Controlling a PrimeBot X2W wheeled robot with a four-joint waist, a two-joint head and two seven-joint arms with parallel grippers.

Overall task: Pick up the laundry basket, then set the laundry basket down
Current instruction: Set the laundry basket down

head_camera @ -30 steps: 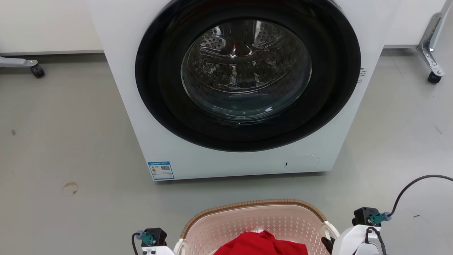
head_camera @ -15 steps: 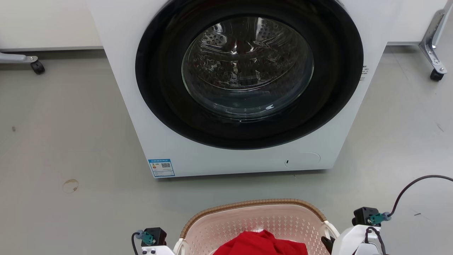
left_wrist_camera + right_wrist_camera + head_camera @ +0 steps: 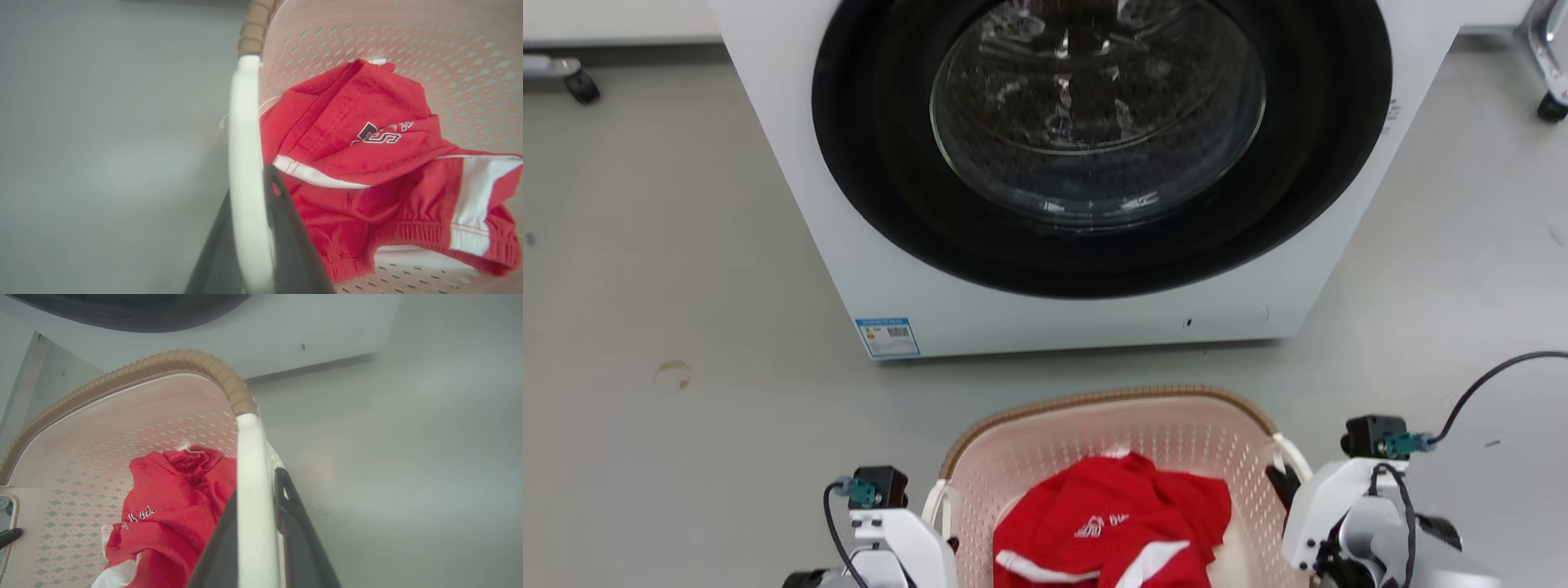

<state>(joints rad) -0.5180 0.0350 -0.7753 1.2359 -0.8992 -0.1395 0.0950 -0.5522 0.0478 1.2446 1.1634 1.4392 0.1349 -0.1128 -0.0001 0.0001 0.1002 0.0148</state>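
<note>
Clothing, a crumpled red garment with white stripes and lettering [image 3: 1111, 523], lies inside the small pale pink-beige perforated plastic laundry basket [image 3: 1176, 441] with a brown woven-look rim. The basket is directly in front of the large white front-loading washing machine [image 3: 833, 245] and apart from it, with a strip of grey floor [image 3: 686, 449] between them. Whether the basket rests on that floor or hangs clear of it cannot be told. The left gripper [image 3: 251, 183] is clamped on the white side handle [image 3: 245, 134] at the basket's left end, one dark finger on each side of the bar. The right gripper [image 3: 257, 486] is clamped the same way on the opposite white handle [image 3: 253, 457]. The machine's round dark-ringed glass door [image 3: 1094, 106] is closed and faces the basket. A small blue label [image 3: 888, 336] sits at the machine's lower left front corner. A black cable [image 3: 1486, 380] curves above the floor to the right of the machine.
</note>
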